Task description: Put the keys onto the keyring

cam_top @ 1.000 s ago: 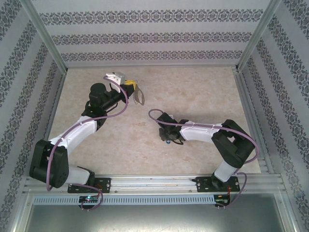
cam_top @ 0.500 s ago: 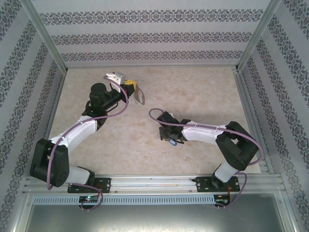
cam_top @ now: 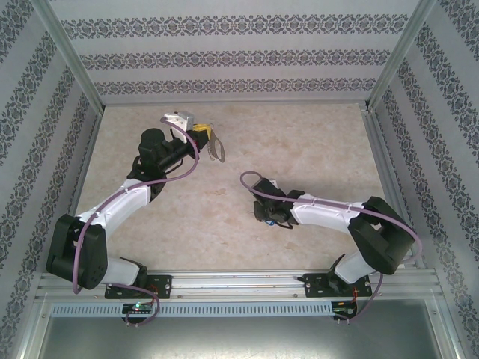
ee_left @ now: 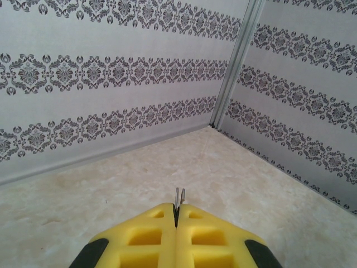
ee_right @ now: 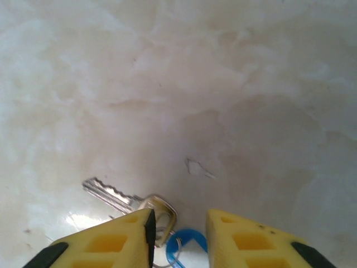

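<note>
Right gripper (ee_right: 179, 221) drawn nearer, jagged silver keys (ee_right: 110, 192), glossy marbled table (ee_right: 223, 84)

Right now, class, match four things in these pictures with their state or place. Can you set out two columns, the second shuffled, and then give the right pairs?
Column one:
1. left gripper
2. right gripper
3. silver key
4. blue tag

Column two:
A. toothed blade lying on the table
B. shut on the keyring
C. in the gap between two parted yellow fingers
D. open, above the table

Pairs: 1-B, 2-D, 3-A, 4-C.
</note>
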